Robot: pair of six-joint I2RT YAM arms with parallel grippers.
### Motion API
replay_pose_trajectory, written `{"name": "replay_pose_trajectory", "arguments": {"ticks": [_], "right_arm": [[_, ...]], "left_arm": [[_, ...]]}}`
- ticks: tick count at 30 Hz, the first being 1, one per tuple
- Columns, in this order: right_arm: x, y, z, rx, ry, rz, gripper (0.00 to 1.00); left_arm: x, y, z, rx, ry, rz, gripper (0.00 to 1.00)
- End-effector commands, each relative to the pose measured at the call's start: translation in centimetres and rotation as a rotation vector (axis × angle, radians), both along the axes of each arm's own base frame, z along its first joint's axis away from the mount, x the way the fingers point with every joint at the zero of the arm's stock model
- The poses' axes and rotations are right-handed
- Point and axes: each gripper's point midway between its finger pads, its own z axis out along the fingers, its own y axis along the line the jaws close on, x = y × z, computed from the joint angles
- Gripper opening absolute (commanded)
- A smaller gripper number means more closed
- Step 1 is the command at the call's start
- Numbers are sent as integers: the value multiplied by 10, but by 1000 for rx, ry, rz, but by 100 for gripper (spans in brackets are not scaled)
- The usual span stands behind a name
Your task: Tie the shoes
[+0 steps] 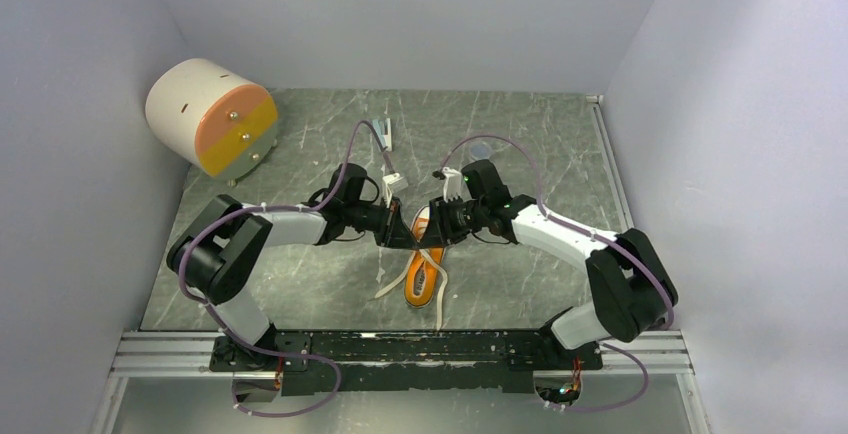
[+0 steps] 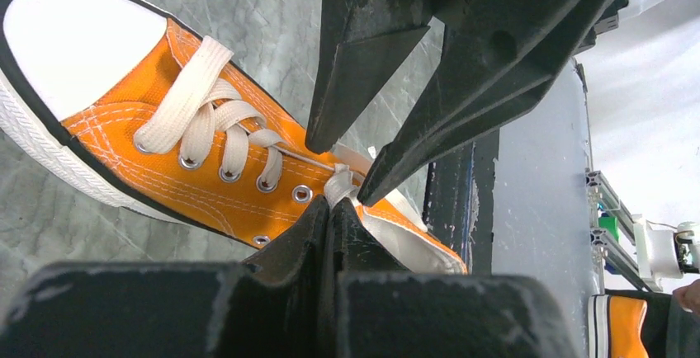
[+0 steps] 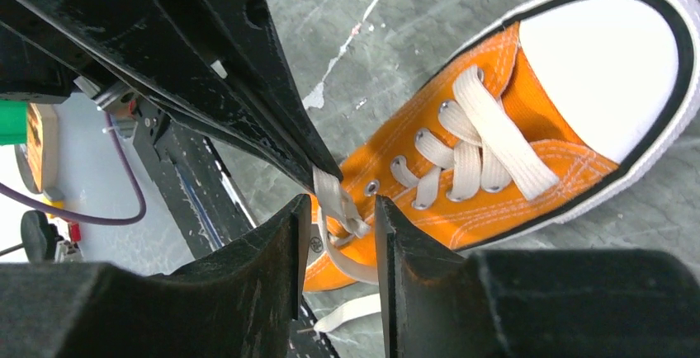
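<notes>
A: Grey marbled tabletop (image 1: 300,154), a white drum (image 1: 212,116) with an orange face at its far left corner, and both arms meeting over the middle. Where is the shoe?

B: The orange shoe (image 1: 424,279) lies mid-tabletop under the two wrists, heel toward the arm bases.

A: Which step is this?

B: Starting the knot, I'd judge. The white laces (image 2: 198,110) are threaded, with loose ends trailing beside the heel and no bow. The left tool (image 2: 330,209) is pinched tight on a lace by the top eyelets. The right tool (image 3: 337,218) stands parted, one finger on either side of that bunched lace.

A: And next?

B: Probably the right tool must close on one strand and draw it clear without dragging the shoe.

A: Any writing?

B: None I can read.
</notes>
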Motion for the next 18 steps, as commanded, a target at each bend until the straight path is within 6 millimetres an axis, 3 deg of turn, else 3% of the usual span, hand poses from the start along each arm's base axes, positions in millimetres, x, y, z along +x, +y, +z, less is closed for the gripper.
{"name": "replay_pose_trajectory", "arguments": {"ticks": [1, 4, 9, 14, 18], "right_arm": [[7, 11, 9, 69, -26, 26, 37], [7, 15, 7, 86, -14, 37, 34], [7, 14, 8, 82, -9, 41, 1], [8, 2, 18, 61, -28, 9, 0], [-1, 4, 25, 95, 2, 25, 0]], "left_arm": [[5, -5, 13, -43, -59, 7, 5], [6, -6, 14, -43, -59, 4, 5], [10, -6, 13, -27, -71, 19, 5], [20, 0, 2, 35, -103, 81, 5], [27, -3, 4, 50, -146, 163, 5]]}}
